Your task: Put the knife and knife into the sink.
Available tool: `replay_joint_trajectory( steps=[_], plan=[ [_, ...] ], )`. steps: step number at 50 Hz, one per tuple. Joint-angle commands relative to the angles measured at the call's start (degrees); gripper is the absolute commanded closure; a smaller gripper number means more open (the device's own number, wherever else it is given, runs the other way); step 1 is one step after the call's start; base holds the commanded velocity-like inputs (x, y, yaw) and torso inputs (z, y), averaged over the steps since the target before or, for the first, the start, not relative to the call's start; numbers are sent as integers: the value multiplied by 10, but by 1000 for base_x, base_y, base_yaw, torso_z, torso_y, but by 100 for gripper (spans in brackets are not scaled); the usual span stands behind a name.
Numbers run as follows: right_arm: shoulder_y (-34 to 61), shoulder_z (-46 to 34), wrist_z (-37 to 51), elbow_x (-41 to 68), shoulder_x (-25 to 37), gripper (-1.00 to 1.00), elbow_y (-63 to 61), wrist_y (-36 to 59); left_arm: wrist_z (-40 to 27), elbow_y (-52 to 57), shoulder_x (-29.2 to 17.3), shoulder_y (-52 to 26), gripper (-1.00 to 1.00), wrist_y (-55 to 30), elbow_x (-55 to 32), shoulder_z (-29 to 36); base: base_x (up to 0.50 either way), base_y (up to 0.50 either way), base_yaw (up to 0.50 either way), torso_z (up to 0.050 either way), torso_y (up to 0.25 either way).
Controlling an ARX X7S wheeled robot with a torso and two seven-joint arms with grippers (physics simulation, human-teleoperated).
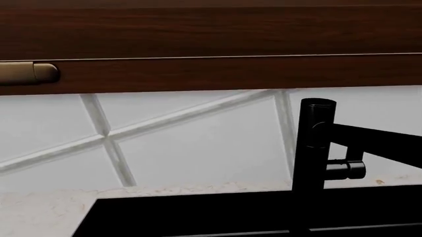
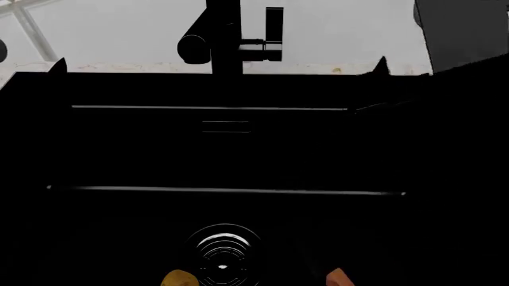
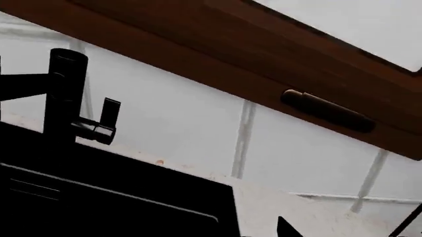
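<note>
Across the head view, the sink (image 2: 238,155) fills nearly everything as a black basin, so dark that its walls and floor can hardly be told apart; only 2 thin pale lines run across it and mark ledges or rims. Low in that view the round shiny ringed drain (image 2: 223,253) catches light. Just beside it, at the bottom edge, sits a small yellow lump (image 2: 178,278), cut off by the frame. On the drain's other side an orange-brown tip (image 2: 340,277) pokes up from the bottom edge; it may be a knife handle, but too little shows to be sure, and no blade can be made out against the black. Where the 2 knives lie cannot be told beyond that.

Behind the basin stands the black tap (image 2: 225,39) with its side lever, its top cut off in the head view. The left wrist view shows the tap upright against a white tiled wall (image 1: 197,148) with diagonal grout lines, a dark wooden cabinet (image 1: 211,34) above it with a brass handle (image 1: 29,73), and a pale speckled bench (image 1: 46,212) beside the sink's corner. The right wrist view shows open bench beside the sink's other corner, with a small dark point at the bottom edge that I cannot identify.

The arms show only as dark shapes in the head view, and the jaws on both sides are out of sight, so their state cannot be told.
</note>
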Motion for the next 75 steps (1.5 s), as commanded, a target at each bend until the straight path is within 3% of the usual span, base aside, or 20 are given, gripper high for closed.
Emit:
replay_joint_trajectory(
  steps=[1,6,14,30,53,64,71,75],
  plan=[
    [-159,69,4,-155,58,-100,-122,-212,-2,1,0,2,-100,2,-3,0,0,0,0,0,0],
    [-242,78,-31,-215,55,-100,-132,-315,-5,10,-2,3,-100,-5,-7,-4,0,0,0,0,0],
    [-321,93,0,-203,72,-100,-184,-354,-8,28,-6,6,-100,-13,-14,-11,0,0,0,0,0],
    [-390,129,7,-153,173,-100,-239,-358,-15,40,-11,12,-100,-15,-16,-13,0,0,0,0,0],
    [-405,129,-5,-173,167,-100,-218,-374,-20,48,-16,14,-100,-10,-16,-5,0,0,0,0,0],
    [-404,122,-18,-186,155,-100,-206,-378,-51,156,-49,27,-100,-116,-52,-73,0,0,0,0,0],
    [-417,127,-22,-188,160,-100,-203,-389,-70,251,-72,29,-100,-246,-96,-192,0,0,0,0,0],
    [-423,130,-24,-190,161,-100,-203,-395,-169,255,-122,42,-100,-266,-228,-237,0,0,0,0,0]
  ],
)
